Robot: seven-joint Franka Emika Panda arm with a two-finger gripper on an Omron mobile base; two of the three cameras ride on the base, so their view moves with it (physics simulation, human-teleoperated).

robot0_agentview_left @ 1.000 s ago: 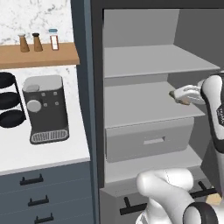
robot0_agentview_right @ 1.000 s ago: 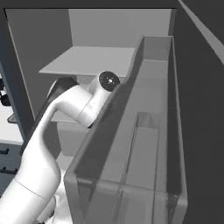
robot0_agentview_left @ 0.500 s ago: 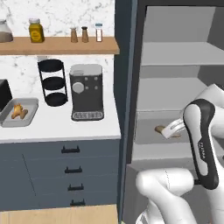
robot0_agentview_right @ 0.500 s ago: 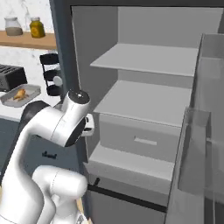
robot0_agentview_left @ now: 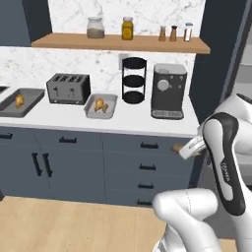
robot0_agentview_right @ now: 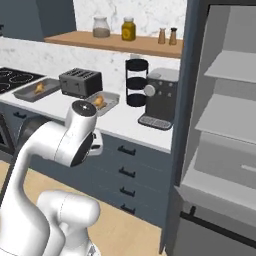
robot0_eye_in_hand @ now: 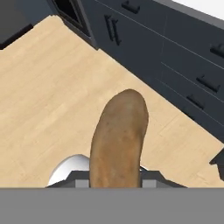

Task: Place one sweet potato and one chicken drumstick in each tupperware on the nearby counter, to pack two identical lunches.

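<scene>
While the arm is reaching out in front of the drawers, the gripper (robot0_agentview_left: pixel 183 149) is clamping a sweet potato (robot0_eye_in_hand: pixel 117 140) between its fingers. In the hand view the potato's long axis is running along the line of the gripper, its rounded free end pointing away from the hand over the wooden floor (robot0_eye_in_hand: pixel 48 87), with the dark cabinets (robot0_eye_in_hand: pixel 175 61) beyond. In the left base view the brown potato is showing on both sides of the gripper's fingers, level with the top drawer, just below the counter (robot0_agentview_left: pixel 98 120) edge. Two grey tupperwares are sitting on that counter: one (robot0_agentview_left: pixel 101 106) between the toaster (robot0_agentview_left: pixel 68 88) and the black rack (robot0_agentview_left: pixel 134 80), the other (robot0_agentview_left: pixel 20 102) left of the toaster, well apart from the first. Each is holding a drumstick (robot0_agentview_left: pixel 101 105) (robot0_agentview_left: pixel 19 101).
</scene>
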